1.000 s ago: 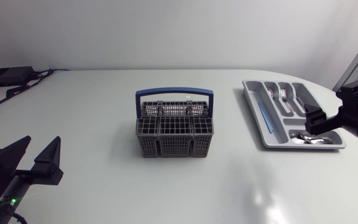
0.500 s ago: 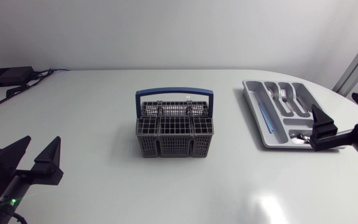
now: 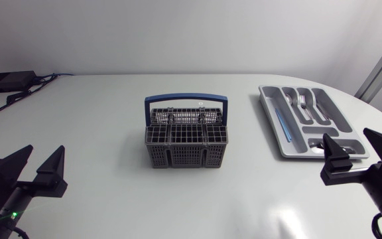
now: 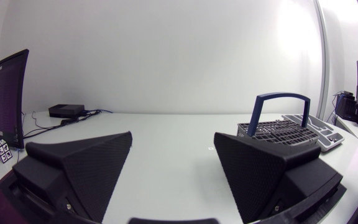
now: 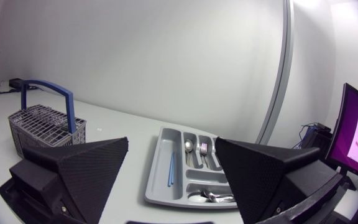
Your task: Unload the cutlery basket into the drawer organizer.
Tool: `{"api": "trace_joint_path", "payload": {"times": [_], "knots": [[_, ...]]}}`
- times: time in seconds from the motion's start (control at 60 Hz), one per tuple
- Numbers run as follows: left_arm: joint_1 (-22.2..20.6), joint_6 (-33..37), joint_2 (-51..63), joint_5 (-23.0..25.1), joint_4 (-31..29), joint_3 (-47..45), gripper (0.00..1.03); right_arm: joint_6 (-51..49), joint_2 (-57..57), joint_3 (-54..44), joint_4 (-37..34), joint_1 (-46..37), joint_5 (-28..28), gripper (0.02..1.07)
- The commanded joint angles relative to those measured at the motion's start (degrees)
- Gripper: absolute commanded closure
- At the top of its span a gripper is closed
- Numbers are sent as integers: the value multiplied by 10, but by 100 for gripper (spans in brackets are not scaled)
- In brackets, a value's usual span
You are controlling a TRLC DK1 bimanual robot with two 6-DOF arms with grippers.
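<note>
from above: basket [image 3: 186,136] mid-table, organizer [image 3: 281,123] well to its right, cutlery [image 3: 302,101] inside; left claw [image 3: 45,151] spread, empty; right claw [image 3: 347,137] spread beside the organizer; left wrist: basket ahead; right wrist: organizer ahead.

Grey mesh cutlery basket [image 3: 186,143], blue handle upright, stands at the frame's centre. Pale grey drawer organizer [image 3: 268,106] lies angled at the right, holding forks [image 3: 302,102], spoons [image 3: 320,147] and 2 blue sticks [image 3: 282,123].
</note>
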Motion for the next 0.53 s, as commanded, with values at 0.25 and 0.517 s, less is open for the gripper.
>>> {"api": "trace_joint_path", "payload": {"times": [0.25,0.517], "knots": [[4,2,-4,3,10,-14,11,104,-104,-83,-16,20,7,6],[4,2,-4,3,10,-14,11,110,-110,-88,-17,21,7,6]]}}
